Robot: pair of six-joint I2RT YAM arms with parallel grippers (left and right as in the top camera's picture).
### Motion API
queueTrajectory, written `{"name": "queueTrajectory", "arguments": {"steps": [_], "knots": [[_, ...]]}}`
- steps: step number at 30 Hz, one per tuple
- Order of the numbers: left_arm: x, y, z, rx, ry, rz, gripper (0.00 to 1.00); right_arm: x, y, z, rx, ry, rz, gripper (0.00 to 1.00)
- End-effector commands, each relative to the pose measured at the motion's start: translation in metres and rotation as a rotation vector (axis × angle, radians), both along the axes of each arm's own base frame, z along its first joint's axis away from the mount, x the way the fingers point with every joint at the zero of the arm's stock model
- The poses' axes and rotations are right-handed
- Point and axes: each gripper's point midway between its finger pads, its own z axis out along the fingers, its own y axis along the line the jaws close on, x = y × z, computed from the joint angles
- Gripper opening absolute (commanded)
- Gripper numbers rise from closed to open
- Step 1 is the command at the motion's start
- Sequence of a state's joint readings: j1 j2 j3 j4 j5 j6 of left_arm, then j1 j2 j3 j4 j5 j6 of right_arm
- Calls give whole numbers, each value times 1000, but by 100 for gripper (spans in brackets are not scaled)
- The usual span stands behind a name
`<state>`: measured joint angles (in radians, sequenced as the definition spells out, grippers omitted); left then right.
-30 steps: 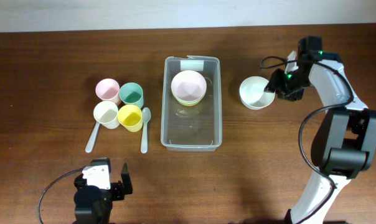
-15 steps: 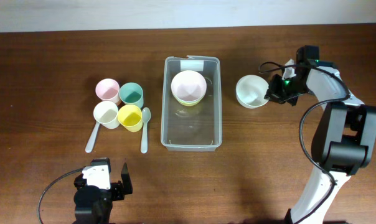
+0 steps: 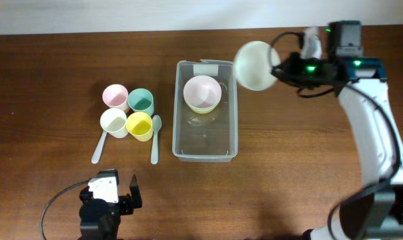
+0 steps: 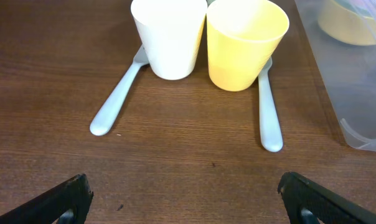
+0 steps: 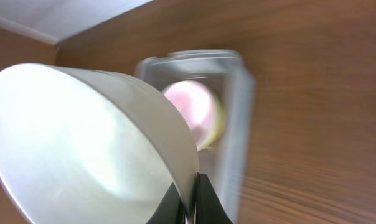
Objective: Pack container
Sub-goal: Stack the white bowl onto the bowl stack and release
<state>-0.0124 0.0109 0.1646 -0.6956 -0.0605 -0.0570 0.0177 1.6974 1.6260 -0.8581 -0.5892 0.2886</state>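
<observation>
Looking at your right gripper [image 3: 276,67]: it's pinching the rim of the white bowl [image 3: 255,65], fingers pressed onto the wall, bowl held off the table w/ its mouth mostly up. The container [image 3: 205,137] lies flat at table ctr, just beside and below that gripper, toward the left arm's side. From overhead the bowl overlaps the container's far right corner. The wrist cam shows the container past the bowl's edge, blurred. Inside, at the labelled end, a pink bowl [image 3: 201,90] sits nested in a yellow-green bowl [image 3: 202,109]; the near half is bare.

Your left gripper [image 4: 188,199] is low at the near table edge, well apart from the container, fingers spread wide w/ nothing btwn them. Ahead of it stand a white cup [image 4: 169,37] and a yellow cup [image 4: 244,43], touching, w/ two spoons [image 4: 116,93] [image 4: 267,106] flat beside them. A pink cup [image 3: 115,95] and a teal cup [image 3: 141,101] stand behind.
</observation>
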Motion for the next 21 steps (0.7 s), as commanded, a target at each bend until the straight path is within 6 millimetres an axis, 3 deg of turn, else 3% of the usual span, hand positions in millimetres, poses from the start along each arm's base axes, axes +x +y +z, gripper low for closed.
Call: {"name": "queueTrajectory", "arguments": {"steps": [1,6,10,14,17,18,19,21], "knots": [[0,2,-1,8,-1,8,100,-7,52,-8,-133,-9,39,4],[0,2,-1,8,-1,8,100,7,87,-75,-317,56,15,4],[0,2,-1,8,-1,8,100,35,93,-123,-325,81,-10,4],[0,2,-1,8,-1,8,100,48,97,-143,-278,101,-39,4],[0,2,-1,8,-1,8,99,51,98,-145,-275,97,-38,5],[0,2,-1,8,-1,8,99,52,102,-143,-266,83,-20,19],[0,2,-1,8,-1,8,100,52,106,-141,-258,69,8,26],[0,2,-1,8,-1,8,99,52,124,-120,-205,2,138,32]]}}
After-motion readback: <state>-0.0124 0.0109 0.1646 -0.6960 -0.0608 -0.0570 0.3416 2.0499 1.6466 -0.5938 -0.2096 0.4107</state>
